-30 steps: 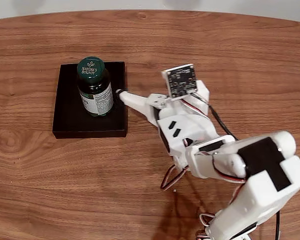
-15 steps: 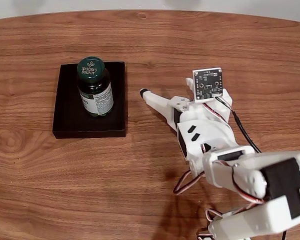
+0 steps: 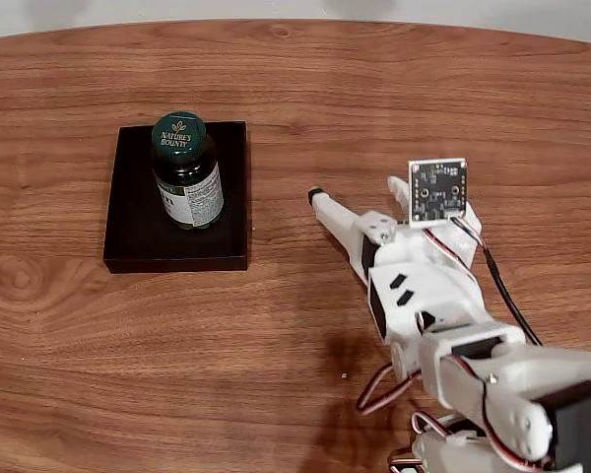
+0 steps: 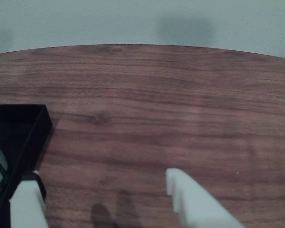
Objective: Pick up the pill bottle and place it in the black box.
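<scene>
We are noting the gripper (image 3: 320, 200), fingers apart and empty, drawing back from the black box (image 3: 133, 236); the pill bottle (image 3: 185, 173) is standing upright inside it, so placement appears complete.

Little marks the place beyond a plain indoor room, perhaps an office or home. A rounded desk (image 3: 394, 89) of dark, glossy wood-grain veneer meets a bare pale wall (image 4: 133, 21) in the wrist view. Lighting is soft and even, casting faint shadows on that wall.
</scene>
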You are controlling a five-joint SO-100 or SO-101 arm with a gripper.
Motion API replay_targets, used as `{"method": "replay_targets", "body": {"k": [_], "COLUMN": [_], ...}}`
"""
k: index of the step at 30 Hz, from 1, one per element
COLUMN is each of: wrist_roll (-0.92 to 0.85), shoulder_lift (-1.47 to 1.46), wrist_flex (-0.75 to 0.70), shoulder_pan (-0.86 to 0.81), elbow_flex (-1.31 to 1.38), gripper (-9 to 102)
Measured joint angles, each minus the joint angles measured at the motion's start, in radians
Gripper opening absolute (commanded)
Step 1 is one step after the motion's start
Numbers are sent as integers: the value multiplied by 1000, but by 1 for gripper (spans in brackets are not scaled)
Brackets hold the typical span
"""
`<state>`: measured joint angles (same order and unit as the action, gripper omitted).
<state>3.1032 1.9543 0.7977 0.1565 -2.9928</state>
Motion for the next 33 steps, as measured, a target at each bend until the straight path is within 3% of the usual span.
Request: {"method": "replay_targets", "body": {"k": [8,17,33], "wrist_roll": [-23,-81,-109], "shoulder_lift": [132,276,499], "wrist_flex": [-140,-471,-983], "shoulder_pan": [-44,-80,-167], "elbow_flex": [-25,-25,-26], "gripper": [21,4,0]}}
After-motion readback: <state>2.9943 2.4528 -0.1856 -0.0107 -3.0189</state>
